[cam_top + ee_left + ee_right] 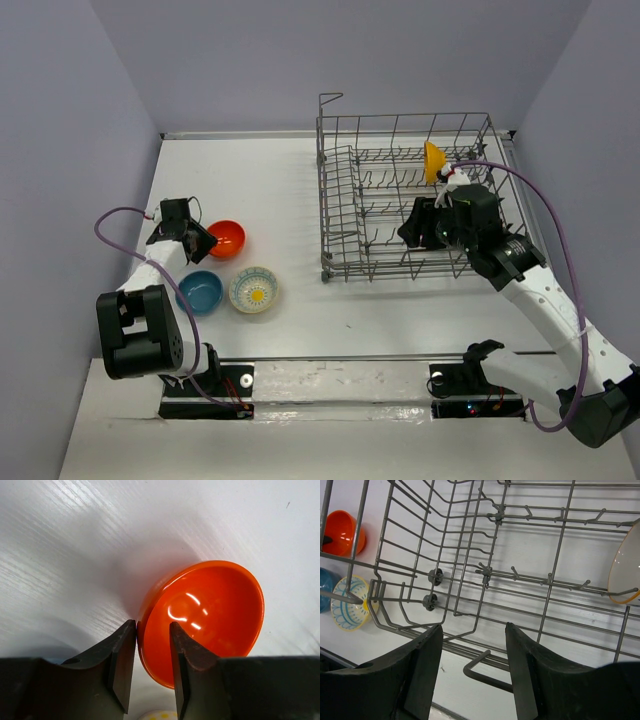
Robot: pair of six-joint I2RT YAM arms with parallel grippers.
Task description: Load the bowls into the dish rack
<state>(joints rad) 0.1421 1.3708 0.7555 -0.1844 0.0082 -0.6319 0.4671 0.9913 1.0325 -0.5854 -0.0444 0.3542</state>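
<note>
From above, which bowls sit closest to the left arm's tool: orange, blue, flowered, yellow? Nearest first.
1. Orange-red bowl: rim between the left tool's open fingers.
2. Blue bowl: just below it in view.
3. Flower-patterned bowl: right of the blue one.
4. Yellow bowl: far right, in the dish rack.

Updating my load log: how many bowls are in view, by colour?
Yellow bowl: 1
Orange-red bowl: 1
Blue bowl: 1
White bowl with yellow flower pattern: 1
Total: 4 bowls
</note>
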